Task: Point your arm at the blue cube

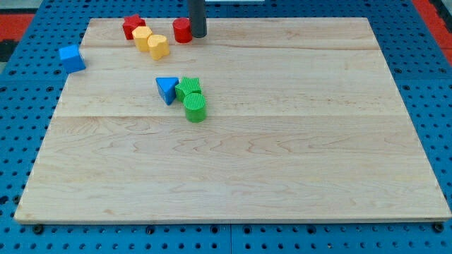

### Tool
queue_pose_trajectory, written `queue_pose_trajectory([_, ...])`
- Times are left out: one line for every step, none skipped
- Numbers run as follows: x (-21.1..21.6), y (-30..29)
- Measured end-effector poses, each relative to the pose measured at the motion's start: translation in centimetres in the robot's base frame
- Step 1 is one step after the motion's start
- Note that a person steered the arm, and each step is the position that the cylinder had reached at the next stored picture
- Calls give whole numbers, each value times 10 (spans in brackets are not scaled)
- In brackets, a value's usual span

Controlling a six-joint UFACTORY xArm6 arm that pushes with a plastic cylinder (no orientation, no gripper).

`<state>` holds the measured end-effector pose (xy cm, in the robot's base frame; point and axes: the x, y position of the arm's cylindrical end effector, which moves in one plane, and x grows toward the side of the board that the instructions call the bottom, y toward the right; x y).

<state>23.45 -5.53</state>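
Camera view: my tip (198,34) touches red cylinder (182,31), yellow blocks (151,41) between it and blue cube (71,58).

No readable text or labels anywhere

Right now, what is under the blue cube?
The blue cube sits at the board's left edge, partly over the blue pegboard. What its base rests on is covered by the cube itself. My tip is far off, beside the red cylinder.

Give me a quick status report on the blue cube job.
My tip at view's top, beside red cylinder. Blue cube far left, at board's edge. Yellow blocks, red block between.
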Motion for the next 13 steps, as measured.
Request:
queue_pose_trajectory([-2,0])
queue_pose_trajectory([-7,0])
queue_pose_trajectory([-13,0])
queue_pose_trajectory([-16,0])
queue_pose_trajectory([11,14])
queue_pose_trajectory([28,37])
queue_pose_trajectory([33,59])
queue_pose_trajectory([53,89])
queue_pose_trajectory([65,59])
queue_pose_trajectory([72,-17])
queue_pose_trajectory([106,-52])
queue_pose_trajectory([120,-85])
queue_pose_trajectory([125,-85])
